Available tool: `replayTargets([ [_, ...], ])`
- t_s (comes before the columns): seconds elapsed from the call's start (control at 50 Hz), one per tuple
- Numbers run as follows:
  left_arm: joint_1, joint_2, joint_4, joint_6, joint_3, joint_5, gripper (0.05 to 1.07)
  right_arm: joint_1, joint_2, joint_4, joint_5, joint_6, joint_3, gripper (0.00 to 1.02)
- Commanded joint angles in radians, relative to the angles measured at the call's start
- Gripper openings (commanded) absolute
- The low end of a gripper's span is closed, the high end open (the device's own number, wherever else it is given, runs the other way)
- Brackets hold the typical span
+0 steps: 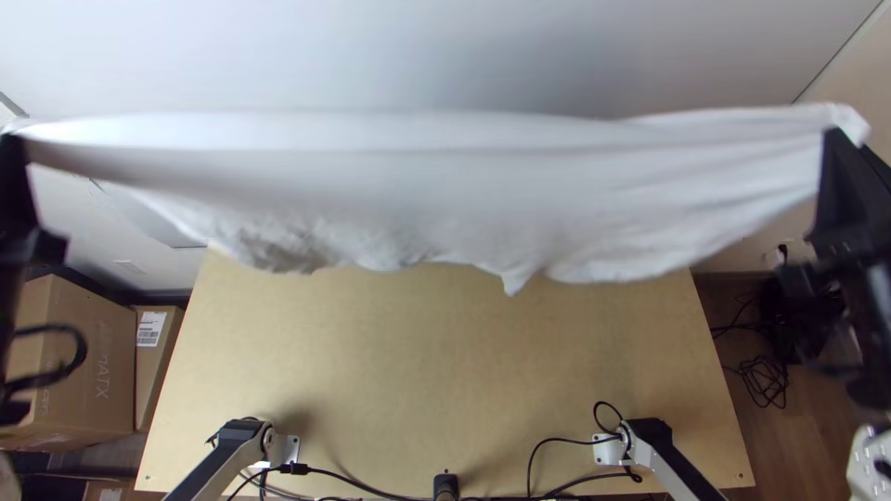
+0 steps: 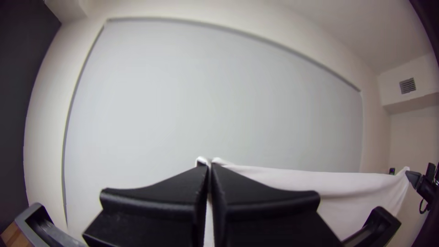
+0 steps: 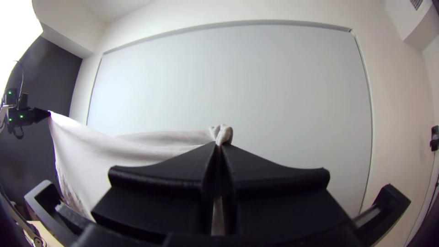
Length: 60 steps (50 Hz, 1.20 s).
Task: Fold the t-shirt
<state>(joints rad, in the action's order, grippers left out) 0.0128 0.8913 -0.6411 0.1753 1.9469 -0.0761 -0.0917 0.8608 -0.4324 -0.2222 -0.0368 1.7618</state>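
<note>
A white t-shirt [image 1: 436, 186] hangs stretched in the air between the two grippers, high over the table's far part, its lower edge bunched and uneven. At the picture's left edge my left gripper [image 1: 11, 139] holds one end; at the right, my right gripper [image 1: 840, 139] holds the other. The left wrist view has my left gripper [image 2: 209, 168] shut on a bit of the shirt [image 2: 361, 185]. In the right wrist view, my right gripper [image 3: 220, 145] is shut on a small fold of the cloth [image 3: 114, 148].
Below the shirt lies the light wooden table [image 1: 418, 362], with black cables [image 1: 371, 490] along its near edge by the arm bases. Cardboard boxes [image 1: 83, 353] stand left of the table, and a cable coil [image 1: 766, 378] lies on the floor at the right.
</note>
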Motion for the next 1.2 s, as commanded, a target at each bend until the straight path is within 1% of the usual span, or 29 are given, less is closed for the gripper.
replayTargets([
  [0.0, -0.034, -0.115, 0.004, 0.016, 0.0, -0.048, 0.08, -0.003, -0.108, 0.02, 0.024, -0.02, -0.05, 0.02],
  [0.12, -0.042, -0.204, -0.038, 0.021, -0.006, -0.047, 0.08, 0.0, -0.183, 0.012, 0.017, -0.071, -0.065, 0.02],
  [0.26, -0.056, -0.241, -0.078, 0.023, -0.026, -0.047, 0.08, 0.001, -0.19, -0.002, 0.003, -0.129, -0.071, 0.02],
  [0.3, -0.056, -0.252, -0.074, 0.024, -0.063, -0.047, 0.08, 0.003, -0.183, -0.002, 0.003, -0.15, -0.091, 0.02],
  [0.36, -0.056, -0.267, -0.072, 0.027, -0.144, -0.04, 0.08, 0.003, -0.18, 0.012, -0.002, -0.161, -0.153, 0.02],
  [0.46, -0.048, -0.31, -0.022, 0.036, -0.358, -0.028, 0.08, 0.0, -0.18, 0.054, -0.002, -0.181, -0.303, 0.02],
  [0.52, -0.043, -0.325, 0.031, 0.058, -0.487, -0.024, 0.08, -0.005, -0.18, 0.078, -0.002, -0.198, -0.413, 0.02],
  [0.64, -0.04, -0.322, 0.115, 0.085, -0.717, 0.012, 0.08, -0.034, -0.183, 0.147, 0.001, -0.202, -0.66, 0.02],
  [0.7, -0.047, -0.315, 0.198, 0.093, -0.839, 0.024, 0.08, -0.039, -0.187, 0.198, 0.001, -0.202, -0.78, 0.02],
  [0.74, -0.04, -0.295, 0.227, 0.107, -0.902, 0.044, 0.08, -0.039, -0.184, 0.23, 0.001, -0.202, -0.849, 0.02],
  [0.8, -0.051, -0.25, 0.31, 0.118, -0.999, 0.055, 0.08, -0.039, -0.164, 0.282, 0.003, -0.235, -0.943, 0.02],
  [0.84, -0.05, -0.203, 0.348, 0.13, -1.045, 0.075, 0.08, -0.039, -0.146, 0.31, 0.004, -0.241, -0.99, 0.02],
  [0.92, -0.056, -0.097, 0.436, 0.153, -1.105, 0.093, 0.08, -0.037, -0.085, 0.365, 0.007, -0.261, -1.059, 0.02],
  [1.02, -0.051, 0.043, 0.557, 0.158, -1.146, 0.096, 0.08, -0.028, 0.023, 0.472, 0.011, -0.272, -1.115, 0.02],
  [1.18, -0.053, 0.305, 0.722, 0.159, -1.137, 0.096, 0.08, 0.01, 0.256, 0.612, 0.02, -0.273, -1.095, 0.02],
])
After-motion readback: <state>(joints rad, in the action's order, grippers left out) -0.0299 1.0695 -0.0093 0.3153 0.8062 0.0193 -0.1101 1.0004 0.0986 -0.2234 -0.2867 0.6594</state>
